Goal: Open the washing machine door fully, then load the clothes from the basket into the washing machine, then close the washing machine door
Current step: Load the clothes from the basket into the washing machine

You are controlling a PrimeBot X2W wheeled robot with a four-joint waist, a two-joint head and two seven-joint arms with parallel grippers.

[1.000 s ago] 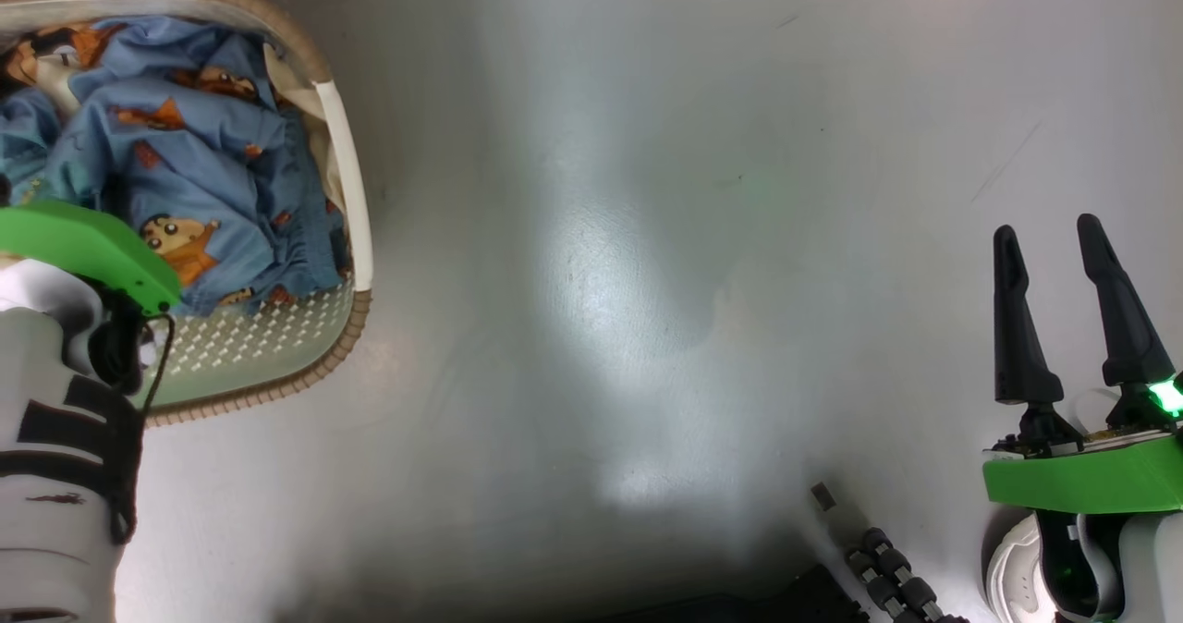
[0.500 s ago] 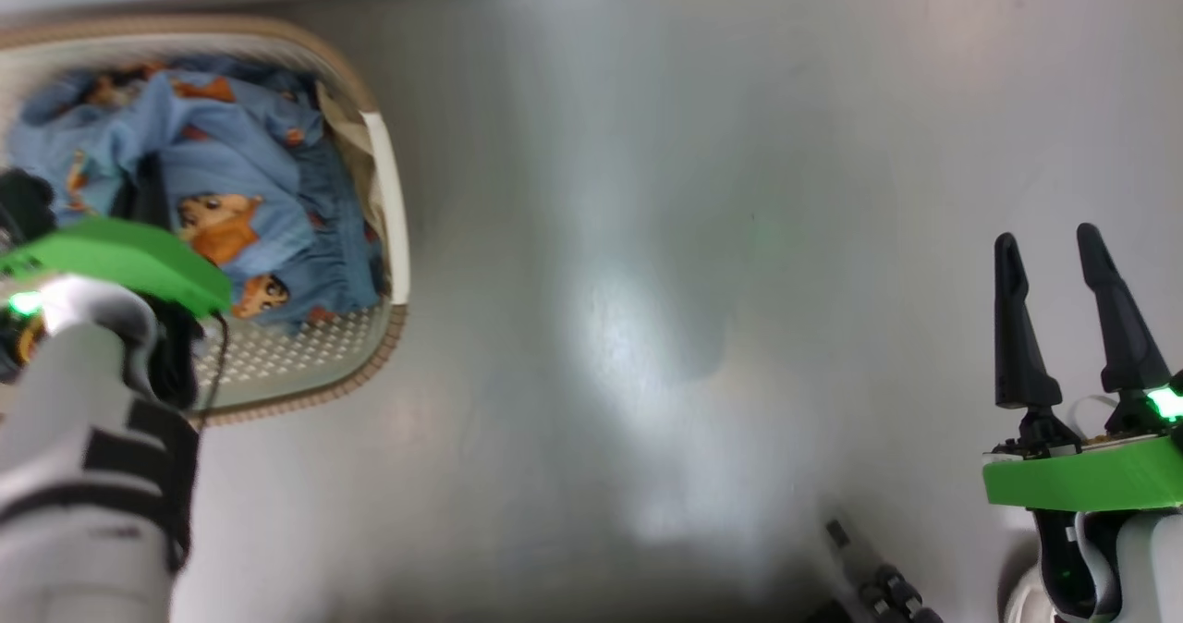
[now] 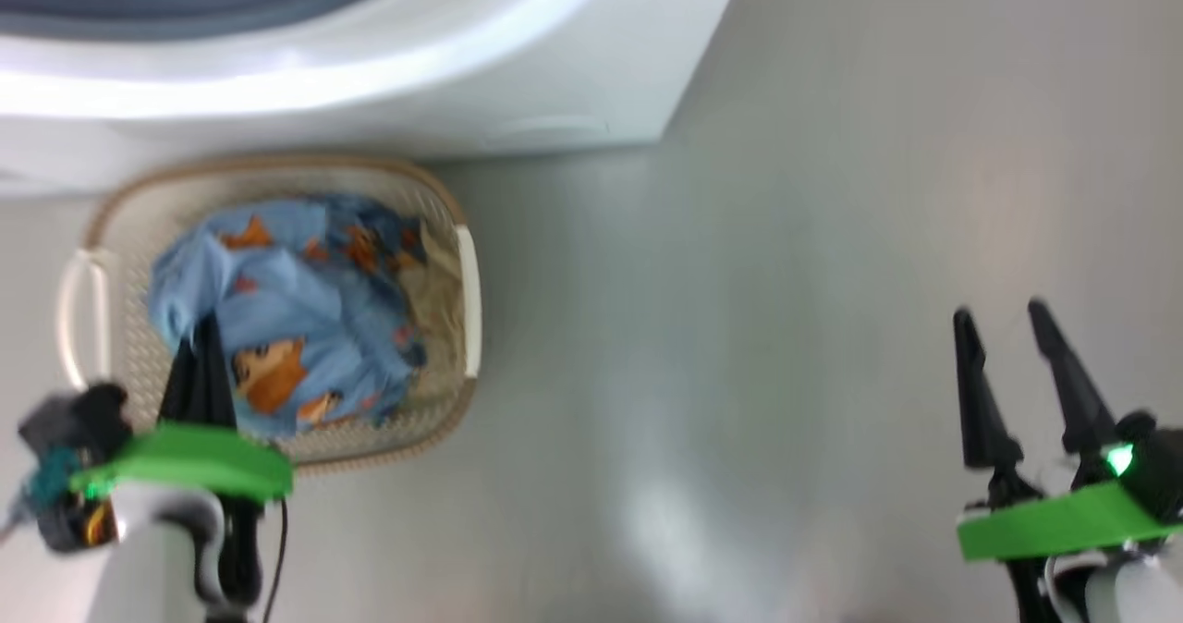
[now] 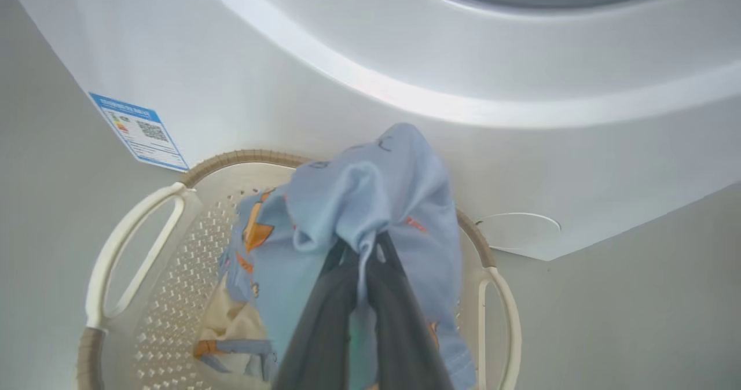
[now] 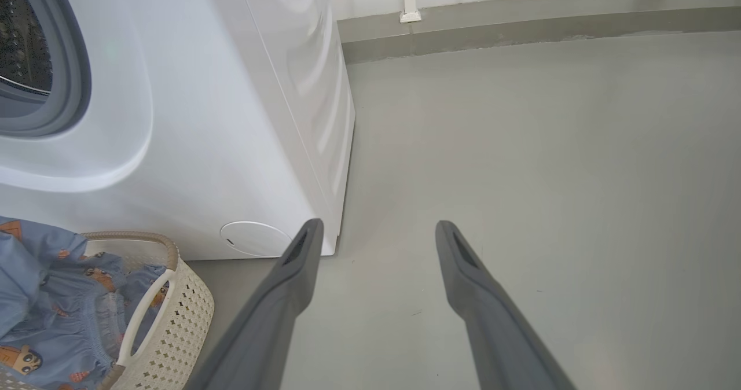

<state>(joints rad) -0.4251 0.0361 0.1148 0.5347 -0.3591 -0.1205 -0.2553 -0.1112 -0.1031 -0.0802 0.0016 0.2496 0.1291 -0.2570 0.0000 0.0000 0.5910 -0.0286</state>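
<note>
**One fold of the clothes (image 4: 376,181) pinched in the left end effector (image 4: 362,245)**

Closed tight, the left end effector has its two dark fingers pressed together on a bunch of the light blue printed fabric. In the left wrist view the pinched fold stands up over the fingertips and drapes down both sides of them, while the rest of the blue cloth and some cream cloth lie in the basket (image 4: 243,157) below. In the blurred head view this end effector sits at the lower left, fingers pointing into the pile.

The basket stands on the grey floor (image 3: 786,281), just in front of the washing machine (image 5: 231,118), with its brown rim close to the white front panel. A white handle shows at each end of the basket. The blue label sticker (image 4: 139,131) sits on the panel to one side of the basket and the round lower flap (image 4: 518,231) to the other.

The right end effector (image 5: 377,228) is spread wide with nothing between its fingers, held over bare floor, well apart from the basket and beside the machine's corner. Its wrist view takes in the grey-blue gasket (image 5: 75,72) and part of the steel drum (image 5: 23,43) inside it.
</note>
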